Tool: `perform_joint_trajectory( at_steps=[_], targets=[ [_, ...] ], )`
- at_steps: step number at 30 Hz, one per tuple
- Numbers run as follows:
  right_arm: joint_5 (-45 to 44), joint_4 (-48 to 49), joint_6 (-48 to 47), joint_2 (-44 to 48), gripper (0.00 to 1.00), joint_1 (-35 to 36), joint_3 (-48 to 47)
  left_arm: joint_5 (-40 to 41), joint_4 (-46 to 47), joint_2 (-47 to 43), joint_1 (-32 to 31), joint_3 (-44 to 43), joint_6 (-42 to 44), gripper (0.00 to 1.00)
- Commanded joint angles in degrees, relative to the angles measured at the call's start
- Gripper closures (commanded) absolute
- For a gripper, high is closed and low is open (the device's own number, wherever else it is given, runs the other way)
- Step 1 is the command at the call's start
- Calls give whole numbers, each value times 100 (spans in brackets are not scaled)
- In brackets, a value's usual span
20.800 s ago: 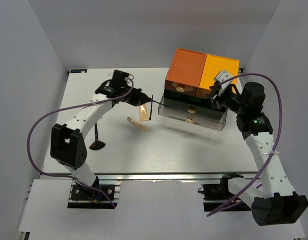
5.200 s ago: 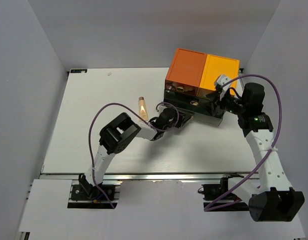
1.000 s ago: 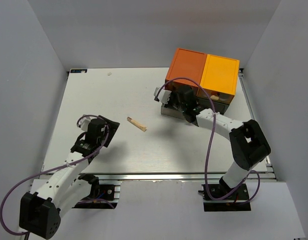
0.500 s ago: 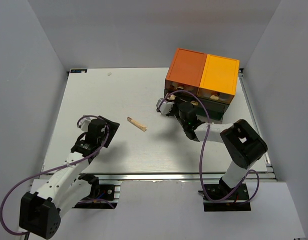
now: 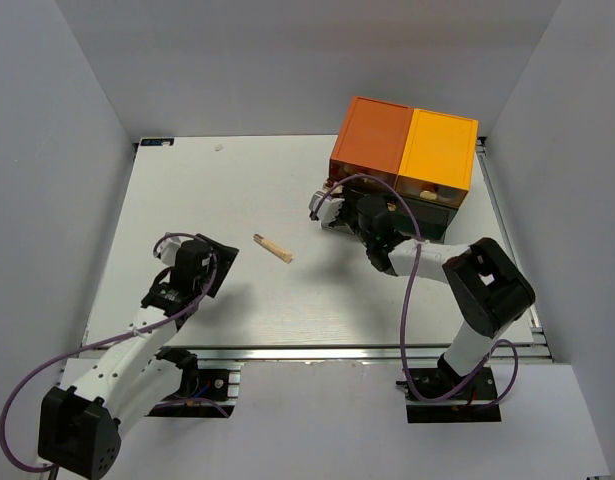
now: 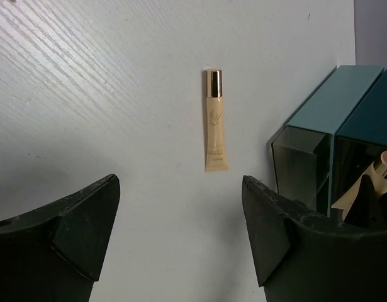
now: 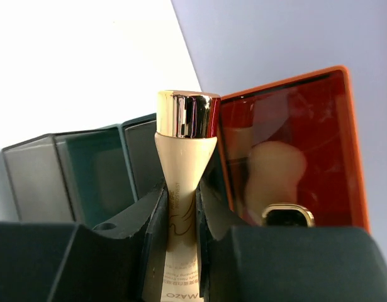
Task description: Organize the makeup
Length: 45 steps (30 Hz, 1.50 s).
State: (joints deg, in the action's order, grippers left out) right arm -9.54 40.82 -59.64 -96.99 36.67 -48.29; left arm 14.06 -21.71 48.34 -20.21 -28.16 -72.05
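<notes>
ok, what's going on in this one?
The right gripper is shut on a beige tube with a gold cap, holding it in front of the dark drawers of the orange drawer box; the tube is not stowed yet. A second beige tube lies loose on the table. The left gripper is open and empty, above the table and facing that loose tube.
</notes>
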Motion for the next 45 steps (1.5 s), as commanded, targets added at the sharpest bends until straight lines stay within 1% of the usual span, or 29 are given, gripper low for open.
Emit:
perform_joint_trajectory(
  at_steps=[1, 4, 8, 9, 11, 12, 14, 15, 18, 21, 23, 24, 28, 30, 32, 33, 34, 35, 36, 37, 38, 39, 40, 41, 42, 43, 44, 45],
  targets=[
    [172, 628, -30, 14, 92, -142, -58, -9, 150, -114, -10, 56, -11, 12],
    [137, 1181, -241, -136, 89, -186, 223, 17, 115, -236, -10, 92, -11, 12],
    [31, 1148, -110, -276, 88, -195, 224, 87, -17, -482, -10, 188, -28, 12],
    [-4, 1148, -110, -337, 85, -195, 224, 88, -43, -527, -10, 214, -46, 12],
    [-4, 1200, -110, -390, 81, -195, 241, 88, -61, -614, -10, 267, -98, 12],
    [-13, 1192, -118, -408, 75, -195, 250, 79, -78, -632, -1, 276, -116, 12],
    [-30, 1192, -118, -435, 68, -204, 250, 79, -87, -667, -10, 285, -125, 12],
    [-30, 1174, -127, -435, 59, -195, 259, 88, -113, -668, -10, 259, -125, 12],
    [14, 1113, -110, -408, 50, -204, 303, 114, -149, -659, -1, 232, -116, 12],
    [14, 1121, -110, -435, 48, -239, 355, 105, -140, -668, -1, 232, -116, 12],
    [22, 1095, -101, -426, 51, -274, 364, 114, -149, -668, -10, 224, -116, 12],
    [14, 1034, -66, -417, 55, -300, 347, 114, -158, -659, -10, 215, -116, 12],
    [40, 832, 31, -321, 54, -327, 294, 123, -184, -685, -1, 223, -125, 12],
    [188, 604, 171, -137, 47, -353, 294, 132, -202, -685, -1, 215, -125, 12],
    [636, -89, 373, 337, 40, -379, 242, 149, -202, -703, -10, 197, -107, 12],
    [838, -353, 496, 530, 39, -423, 198, 140, -175, -712, -10, 197, -107, 12],
    [1275, -973, 732, 915, 38, -441, 58, 132, -132, -685, -10, 206, -90, 13],
    [1462, -1275, 856, 1084, 34, -458, -48, 105, -9, -659, -10, 215, -72, 13],
    [1899, -1609, 970, 1277, 32, -511, -162, 79, 79, -624, -10, 215, -37, 14],
    [2208, -1934, 1198, 1601, 32, -537, -450, 35, 167, -493, -1, 215, -28, 18],
    [2524, -2703, 1313, 1743, 34, -590, -627, -61, 403, -414, -10, 223, -20, 23],
    [2875, -3006, 1488, 1875, 40, -695, -794, -114, 553, -291, -10, 232, -2, 29],
    [3514, -3262, 1847, 2086, 47, -739, -1065, -193, 711, -142, -1, 232, -2, 36],
    [3755, -3569, 2042, 2166, 68, -775, -1164, -315, 974, 234, -10, 154, -2, 47],
    [4106, -3685, 2253, 2228, 80, -784, -1234, -386, 1089, 481, -10, 75, -19, 52],
    [4240, -3791, 2472, 2324, 88, -775, -1357, -465, 1160, 771, -1, -56, -19, 54],
    [4337, -3931, 2875, 2368, 94, -784, -1393, -640, 1161, 1444, -10, -467, 41, 56],
    [4434, -3932, 3061, 2439, 90, -775, -1393, -711, 1030, 1833, -18, -758, 138, 55]
  ],
)
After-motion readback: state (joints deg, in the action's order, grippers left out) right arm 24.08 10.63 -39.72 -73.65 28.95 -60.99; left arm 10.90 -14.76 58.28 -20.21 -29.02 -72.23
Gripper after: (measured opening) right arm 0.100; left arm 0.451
